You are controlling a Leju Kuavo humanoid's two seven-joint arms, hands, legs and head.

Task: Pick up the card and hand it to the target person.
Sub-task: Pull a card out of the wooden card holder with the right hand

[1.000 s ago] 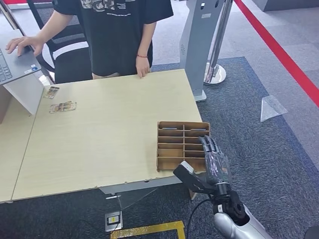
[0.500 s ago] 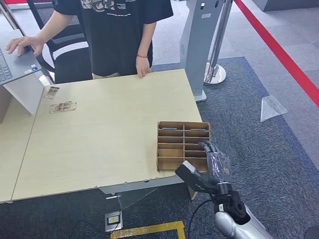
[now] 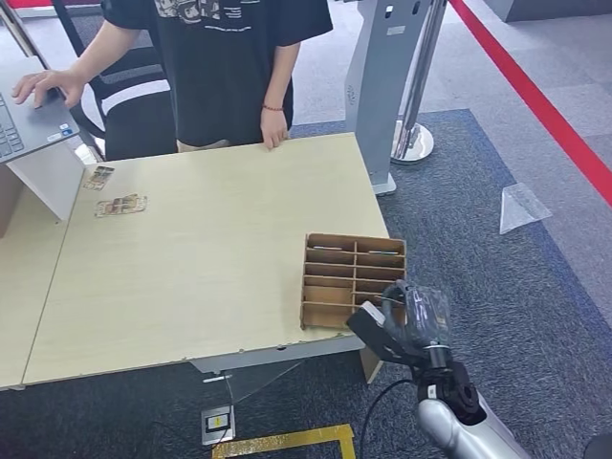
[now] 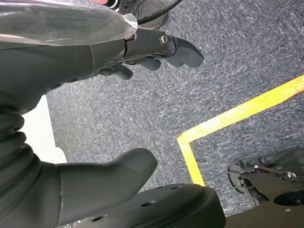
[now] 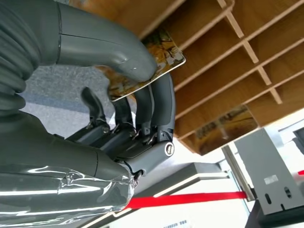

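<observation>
The robot's right hand (image 3: 404,325) sits at the near right corner of the pale wooden tabletop (image 3: 202,249), against the front edge of a brown cardboard divider box with rows of narrow slots (image 3: 352,277). In the right wrist view that hand (image 5: 136,90) pinches a thin printed card with a yellow and brown picture (image 5: 161,61): the thick grey thumb presses on one face, the darker fingers (image 5: 157,109) are curled up against the other, and the card's free edge pokes out just beside the box's wooden-looking partitions. Another printed card (image 5: 224,126) lies in one of the slots. The left hand (image 4: 107,109) hangs over grey carpet marked with a yellow tape line (image 4: 236,114), its thumb and dark fingers apart with nothing between them. Across the tabletop stands a person in a black T-shirt (image 3: 216,57), one hand (image 3: 274,134) resting on the far edge, the other on a grey laptop (image 3: 29,120). Two small printed cards (image 3: 119,204) lie on the tabletop's far left side, well apart from the box.
</observation>
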